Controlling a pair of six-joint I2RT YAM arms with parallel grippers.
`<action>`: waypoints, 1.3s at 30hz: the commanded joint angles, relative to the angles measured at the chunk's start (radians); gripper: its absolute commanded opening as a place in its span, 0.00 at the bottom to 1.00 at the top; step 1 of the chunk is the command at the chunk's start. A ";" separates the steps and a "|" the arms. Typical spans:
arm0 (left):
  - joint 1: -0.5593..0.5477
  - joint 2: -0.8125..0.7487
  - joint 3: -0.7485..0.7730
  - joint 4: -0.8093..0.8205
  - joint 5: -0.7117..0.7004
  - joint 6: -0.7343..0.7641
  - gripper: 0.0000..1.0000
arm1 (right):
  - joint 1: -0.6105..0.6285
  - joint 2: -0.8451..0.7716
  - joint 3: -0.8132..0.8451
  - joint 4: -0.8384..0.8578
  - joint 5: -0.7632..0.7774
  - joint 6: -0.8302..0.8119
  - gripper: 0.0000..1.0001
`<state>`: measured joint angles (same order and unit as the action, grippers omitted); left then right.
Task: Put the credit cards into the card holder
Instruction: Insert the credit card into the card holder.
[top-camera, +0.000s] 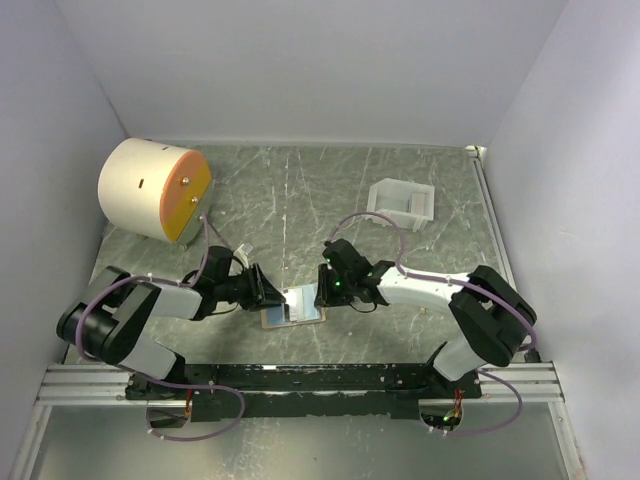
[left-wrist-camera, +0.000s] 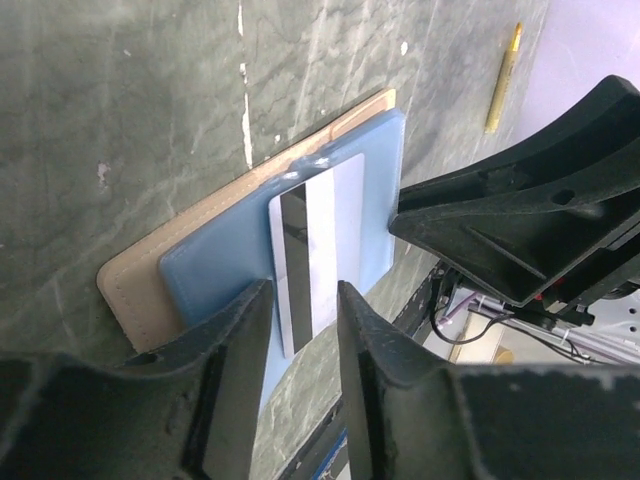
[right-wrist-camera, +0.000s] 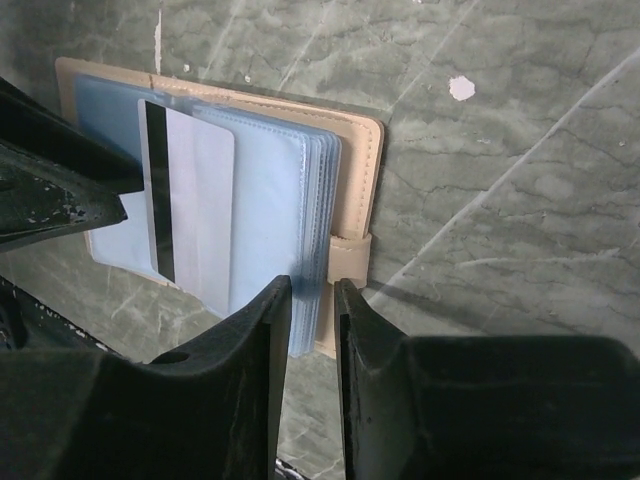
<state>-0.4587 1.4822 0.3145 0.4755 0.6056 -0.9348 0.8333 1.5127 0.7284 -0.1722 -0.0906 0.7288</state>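
The tan card holder (top-camera: 272, 318) lies open on the table between the two arms, its pale blue pockets (right-wrist-camera: 270, 200) facing up. One credit card (left-wrist-camera: 322, 240), grey-white with a black stripe, sticks partly out of a pocket; it also shows in the right wrist view (right-wrist-camera: 195, 200). My left gripper (left-wrist-camera: 305, 305) is open just over the card's free end, its fingers either side and not clamping it. My right gripper (right-wrist-camera: 313, 298) stands with a narrow gap over the pocket stack's edge, beside the tan snap strap (right-wrist-camera: 350, 258), gripping nothing. From above, the left gripper (top-camera: 268, 291) and right gripper (top-camera: 324, 290) flank the holder.
A big cream cylinder with an orange face (top-camera: 152, 188) stands at the back left. A white box-like tray (top-camera: 402, 203) sits at the back right. The black mounting rail (top-camera: 300, 378) runs along the near edge. The right arm's black body (left-wrist-camera: 540, 220) is close beside the left gripper.
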 joint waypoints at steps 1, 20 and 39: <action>-0.013 0.052 -0.004 0.057 0.001 -0.006 0.41 | 0.006 0.017 -0.019 0.039 -0.014 0.014 0.24; -0.080 0.119 0.022 0.199 0.036 -0.095 0.37 | 0.006 0.002 -0.045 0.071 -0.023 0.026 0.22; -0.115 0.021 0.127 -0.142 -0.117 0.026 0.47 | 0.005 -0.046 0.003 -0.009 0.001 -0.011 0.22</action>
<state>-0.5678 1.5482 0.4065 0.4538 0.5575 -0.9672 0.8333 1.5070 0.7010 -0.1326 -0.1196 0.7429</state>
